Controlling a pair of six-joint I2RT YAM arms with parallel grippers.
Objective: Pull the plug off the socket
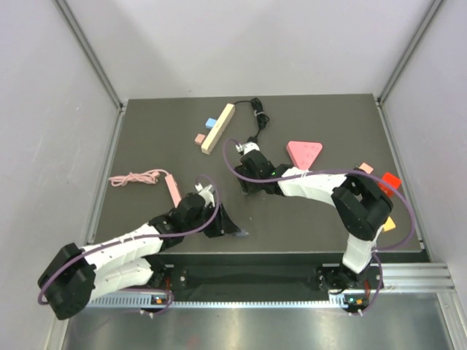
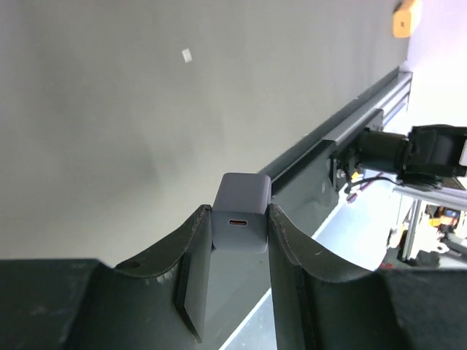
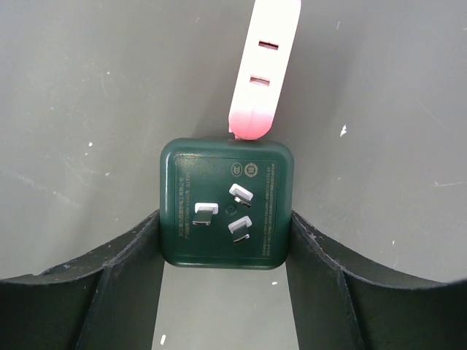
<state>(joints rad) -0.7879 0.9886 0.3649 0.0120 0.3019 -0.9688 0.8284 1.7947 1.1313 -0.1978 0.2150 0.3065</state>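
- Two arms are seen over one dark tabletop (image 1: 292,219), each ending in one tool.
- One plug (image 3: 226,200), dark green and square, is gripped by the right tool (image 3: 225,219). The jaws are partly closed and pressed against two opposite sides of the plug.
- Three metal prongs are counted on the plug's face. They are bare and turned towards the wrist camera, so the plug is out of the socket.
- One pink socket strip (image 1: 173,188) is laid flat on the tabletop. In the right wrist view two slot openings are shown on it, and its rounded end is seen just past the plug's upper edge. Whether the two are touching cannot be told.
- One pink cord (image 1: 135,178) is coiled at the strip's other end, towards the left side.
- One charger (image 2: 241,200), small and grey with one oval port, is clamped in the left tool (image 2: 237,215). The jaws are set narrowly against its sides, and it is held close to the near edge of the tabletop.
- One black cable (image 1: 257,117) is looped towards the back of the tabletop.
- One wooden bar (image 1: 217,127) and one pink triangle (image 1: 303,152) are laid there as well.
- Five small blocks are counted:
  - A blue block (image 1: 211,122) and a salmon block (image 1: 198,138) are placed beside the bar.
  - A second salmon block (image 1: 365,168), a red block (image 1: 390,180) and a yellow block (image 1: 389,224) are placed along the right edge, partly hidden by the right arm.
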